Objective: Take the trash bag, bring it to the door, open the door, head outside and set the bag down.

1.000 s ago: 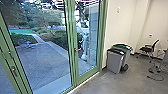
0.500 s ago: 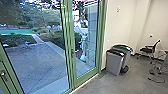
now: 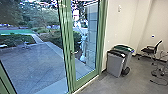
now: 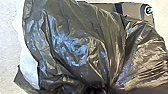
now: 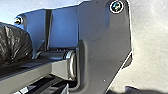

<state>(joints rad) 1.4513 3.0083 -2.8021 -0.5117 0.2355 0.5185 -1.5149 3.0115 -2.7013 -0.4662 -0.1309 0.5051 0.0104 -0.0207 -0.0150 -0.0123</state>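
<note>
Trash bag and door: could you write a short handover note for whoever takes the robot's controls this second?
Left gripper: the black trash bag is close to its wrist camera, gathered into a neck; probably carried there, but the grip can't be confirmed.
Right gripper: state unclear; part of the bag shows in its wrist view too.
Door: green-framed glass, ahead, looks shut; handle on its left side. Two bins stand indoors to its right.
Done: bag apparently picked up and brought near the door.
Left: open the door, go outside, put the bag down.
</note>
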